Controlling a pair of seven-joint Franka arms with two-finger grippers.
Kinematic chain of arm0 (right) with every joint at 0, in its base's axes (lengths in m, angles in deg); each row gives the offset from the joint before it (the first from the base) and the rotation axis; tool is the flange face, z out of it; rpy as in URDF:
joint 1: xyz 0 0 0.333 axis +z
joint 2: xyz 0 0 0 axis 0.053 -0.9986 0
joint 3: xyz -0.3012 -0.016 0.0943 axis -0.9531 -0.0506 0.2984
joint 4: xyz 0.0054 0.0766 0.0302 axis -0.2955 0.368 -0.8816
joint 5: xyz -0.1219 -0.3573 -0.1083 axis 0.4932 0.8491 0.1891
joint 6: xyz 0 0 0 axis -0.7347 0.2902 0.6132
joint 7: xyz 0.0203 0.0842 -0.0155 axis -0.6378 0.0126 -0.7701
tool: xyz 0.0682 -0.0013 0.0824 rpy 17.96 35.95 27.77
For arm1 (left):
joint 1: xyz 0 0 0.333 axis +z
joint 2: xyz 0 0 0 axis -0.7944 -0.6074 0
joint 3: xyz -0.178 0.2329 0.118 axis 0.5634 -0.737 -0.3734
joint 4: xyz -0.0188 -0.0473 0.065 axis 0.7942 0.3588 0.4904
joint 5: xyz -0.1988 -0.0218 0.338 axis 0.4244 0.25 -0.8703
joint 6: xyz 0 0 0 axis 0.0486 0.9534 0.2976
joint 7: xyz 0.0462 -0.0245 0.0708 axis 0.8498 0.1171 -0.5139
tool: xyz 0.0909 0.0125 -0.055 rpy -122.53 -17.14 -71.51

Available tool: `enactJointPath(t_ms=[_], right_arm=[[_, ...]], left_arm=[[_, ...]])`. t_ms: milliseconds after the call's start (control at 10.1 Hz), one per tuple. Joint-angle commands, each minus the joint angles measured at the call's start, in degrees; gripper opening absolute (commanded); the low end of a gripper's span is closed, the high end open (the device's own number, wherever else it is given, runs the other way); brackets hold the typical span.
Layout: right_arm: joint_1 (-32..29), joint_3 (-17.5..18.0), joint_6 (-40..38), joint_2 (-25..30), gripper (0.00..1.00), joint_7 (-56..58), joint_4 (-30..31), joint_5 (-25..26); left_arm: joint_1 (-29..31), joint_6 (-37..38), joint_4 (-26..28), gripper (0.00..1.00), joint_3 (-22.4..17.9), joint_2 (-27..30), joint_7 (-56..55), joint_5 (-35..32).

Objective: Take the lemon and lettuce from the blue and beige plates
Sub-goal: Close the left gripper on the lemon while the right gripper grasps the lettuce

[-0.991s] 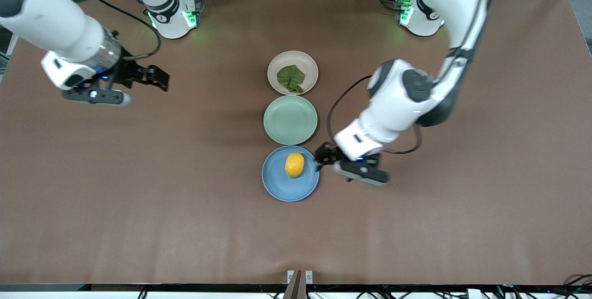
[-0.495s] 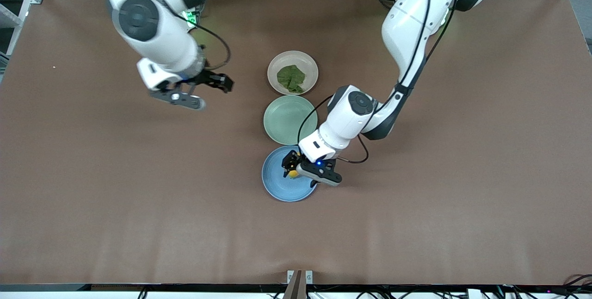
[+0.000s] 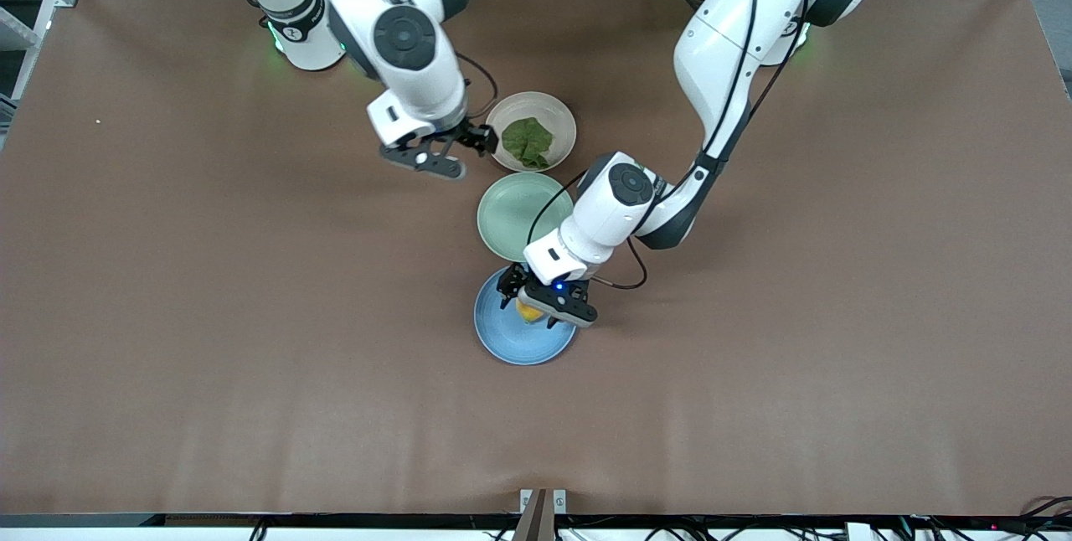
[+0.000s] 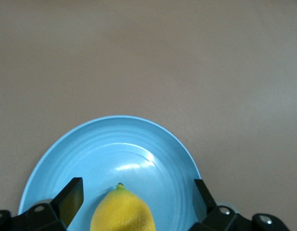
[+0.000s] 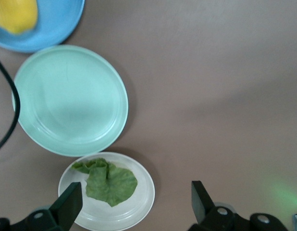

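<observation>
You have three plates in a row in the middle of the brown table (image 3: 209,315). The beige plate (image 3: 559,118) is the one farthest from the front camera, the green plate (image 3: 507,214) is in the middle, and the blue plate (image 3: 502,340) is the nearest.

Your left gripper (image 3: 526,294) is over the blue plate, directly above the lemon (image 3: 529,312). In the front view you see only a small yellow part of the lemon under the gripper. In the left wrist view the lemon (image 4: 122,211) lies on the blue plate (image 4: 115,144), and the two fingers (image 4: 69,199) stand wide apart, one on each side of the fruit. They are not touching it, so nothing is held.

Your right gripper (image 3: 469,139) is at the edge of the beige plate, on the side toward the right arm's end of the table. The lettuce (image 3: 527,141) lies flat in this plate, and the gripper is just beside it, not over it. In the right wrist view you see the lettuce (image 5: 106,180) on the beige plate (image 5: 139,202), with the green plate (image 5: 71,101) next to it and a piece of the blue plate (image 5: 57,29) with the lemon (image 5: 16,14). The fingers (image 5: 69,202) of this gripper are also spread wide, and they hold nothing.
</observation>
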State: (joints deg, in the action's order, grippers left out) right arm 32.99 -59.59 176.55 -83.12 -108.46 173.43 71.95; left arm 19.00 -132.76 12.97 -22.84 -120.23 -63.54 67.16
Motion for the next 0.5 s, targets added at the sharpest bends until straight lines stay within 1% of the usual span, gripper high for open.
enactJointPath(t_ms=[0,99,198,396], right_arm=[[4.9,-0.41,9.73,0.64,1.0,-4.01,6.61,-0.26],[7.02,-0.41,15.0,0.38,1.0,-5.16,9.69,-0.18],[8.87,-0.41,18.45,-0.32,1.0,-6.48,11.37,0.09],[12.12,-0.58,23.47,-3.91,1.0,-9.12,12.0,0.61]], left_arm=[[-0.42,-0.02,-0.49,1.0,-0.89,-1.11,0.57,-2.06],[-0.42,-0.02,-0.4,1.0,-0.89,-1.37,0.57,-2.51],[-0.42,0.07,-0.4,1.0,-1.33,-1.55,0.66,-2.78],[-0.59,0.07,-0.14,1.0,-1.6,-1.99,0.4,-3.75]])
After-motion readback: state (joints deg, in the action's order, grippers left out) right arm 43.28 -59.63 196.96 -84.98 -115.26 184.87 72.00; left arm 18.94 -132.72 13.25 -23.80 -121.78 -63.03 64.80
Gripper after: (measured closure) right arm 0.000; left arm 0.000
